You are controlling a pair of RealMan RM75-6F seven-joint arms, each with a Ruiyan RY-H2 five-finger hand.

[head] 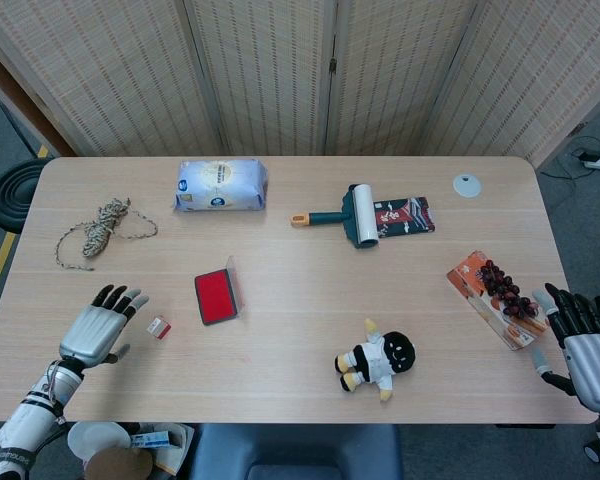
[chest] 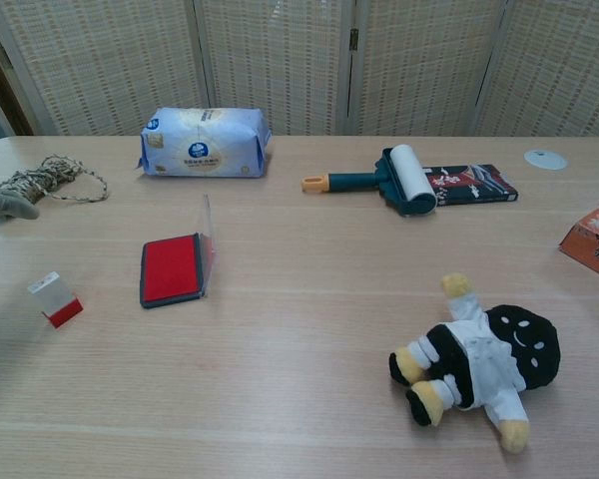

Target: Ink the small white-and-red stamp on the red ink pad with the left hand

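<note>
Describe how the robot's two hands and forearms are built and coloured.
Both are human-shaped. The left hand has a ribbed silver-grey back with black fingers ending in grey tips. Its wrist is a white sleeve with black bands and thin cables running along it. The right hand looks the same: a silver-grey back and black fingers. Its forearm is mostly out of frame.

Matt pale wood-grain table; rough coiled twine rope; glossy plastic-wrapped light-blue tissue pack; soft cloth black-and-white doll; smooth silver left hand.

left hand hovers palm down, fingers spread and empty; right hand likewise.
</note>
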